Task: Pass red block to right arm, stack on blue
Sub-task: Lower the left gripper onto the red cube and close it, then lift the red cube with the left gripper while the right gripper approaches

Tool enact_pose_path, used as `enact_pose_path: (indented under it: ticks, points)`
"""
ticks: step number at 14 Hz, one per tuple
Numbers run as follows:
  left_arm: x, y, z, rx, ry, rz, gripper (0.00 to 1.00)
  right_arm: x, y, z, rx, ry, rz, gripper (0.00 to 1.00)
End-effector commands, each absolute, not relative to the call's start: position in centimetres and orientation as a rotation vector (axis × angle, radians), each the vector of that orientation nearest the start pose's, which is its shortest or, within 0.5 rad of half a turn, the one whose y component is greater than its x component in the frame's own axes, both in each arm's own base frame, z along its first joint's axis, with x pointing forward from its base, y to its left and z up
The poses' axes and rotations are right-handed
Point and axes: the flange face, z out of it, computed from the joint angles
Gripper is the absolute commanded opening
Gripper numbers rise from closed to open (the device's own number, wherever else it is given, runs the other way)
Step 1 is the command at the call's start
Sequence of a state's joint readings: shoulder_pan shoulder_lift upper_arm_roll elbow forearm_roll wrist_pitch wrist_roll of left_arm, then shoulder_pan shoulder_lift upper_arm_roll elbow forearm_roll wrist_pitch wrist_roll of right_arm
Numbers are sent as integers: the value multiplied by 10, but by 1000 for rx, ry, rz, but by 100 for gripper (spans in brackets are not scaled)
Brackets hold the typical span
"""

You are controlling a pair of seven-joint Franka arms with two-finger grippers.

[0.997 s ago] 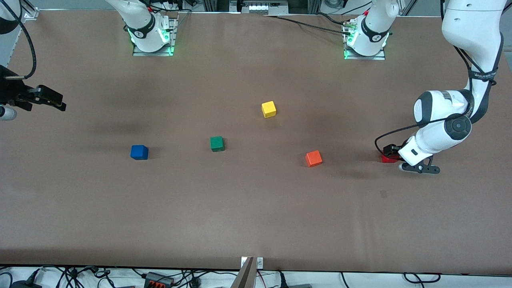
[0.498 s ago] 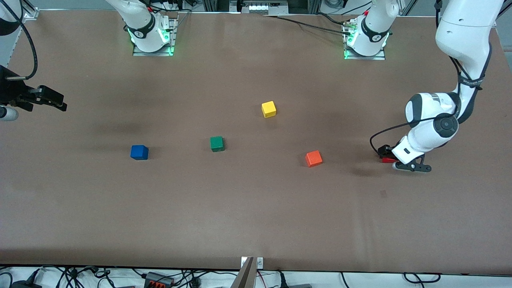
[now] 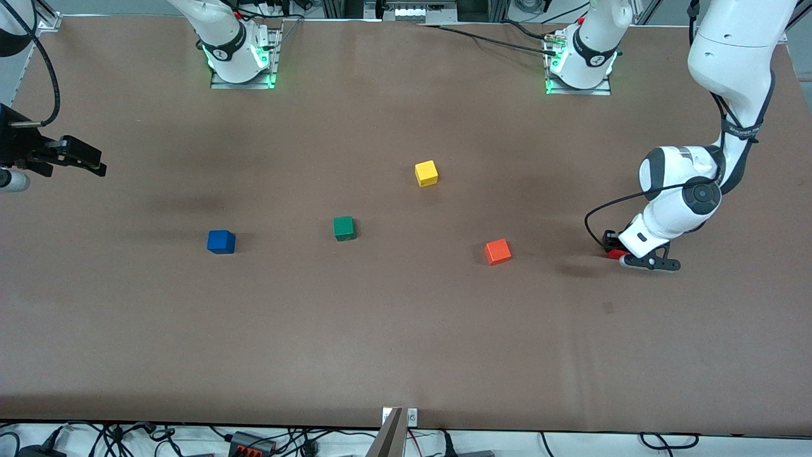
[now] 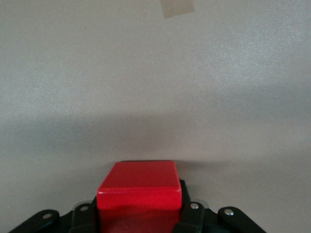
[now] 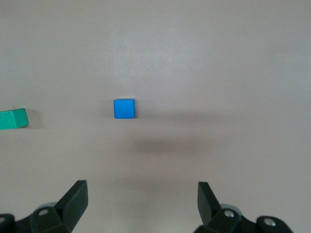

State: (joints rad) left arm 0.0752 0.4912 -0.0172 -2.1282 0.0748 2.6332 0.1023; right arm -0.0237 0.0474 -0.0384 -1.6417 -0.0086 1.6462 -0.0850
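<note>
My left gripper (image 3: 625, 255) is shut on the red block (image 3: 614, 254) and the block still rests on the table near the left arm's end. In the left wrist view the red block (image 4: 139, 187) sits between the black fingers of my left gripper (image 4: 139, 216). The blue cube (image 3: 221, 242) lies on the table toward the right arm's end. It also shows in the right wrist view (image 5: 124, 108). My right gripper (image 3: 87, 160) hangs open and empty at the right arm's end of the table, and in its wrist view my right gripper (image 5: 141, 199) has its jaws wide apart.
A green cube (image 3: 344, 228) lies beside the blue cube, toward the middle. A yellow cube (image 3: 426, 172) lies farther from the front camera. An orange cube (image 3: 498, 251) lies beside my left gripper. A small tape mark (image 3: 608, 308) is on the table.
My left gripper has moved down a little and closed on the red block. The right arm has not moved.
</note>
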Motion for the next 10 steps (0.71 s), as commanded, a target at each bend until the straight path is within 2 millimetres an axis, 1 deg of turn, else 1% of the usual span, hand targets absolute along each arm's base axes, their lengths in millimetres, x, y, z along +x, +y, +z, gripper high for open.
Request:
enact_pose_path:
  ticks: [1,2,3,4,5,6,7,8,9,10]
  points:
    - [581,21,207,-3107,214,9,12,568,-35,570,-3149,-65,88,100]
    - [587,16,217,-3107,230,60,10,568,-35,572,-3149,-62,84,100]
    - [597,13,233,-3105,249,115,9,569,-33,571,-3145,-64,85,100]
    - [609,6,252,-3103,291,178,9,570,-26,569,-3134,-74,86,100]
    - [620,2,274,-3097,322,233,10,573,-15,563,-3100,-85,99,100]
    - [630,-5,299,-3095,340,283,14,575,-5,560,-3063,-92,104,100]
    - [637,-18,323,-3095,371,331,15,580,5,546,-3016,-100,138,100]
    - [642,-33,344,-3093,412,358,15,583,19,537,-2964,-101,157,100]
    - [646,-48,365,-3094,451,382,12,587,33,527,-2899,-99,182,100]
    - [648,-61,382,-3095,488,390,8,590,52,519,-2854,-117,193,100]
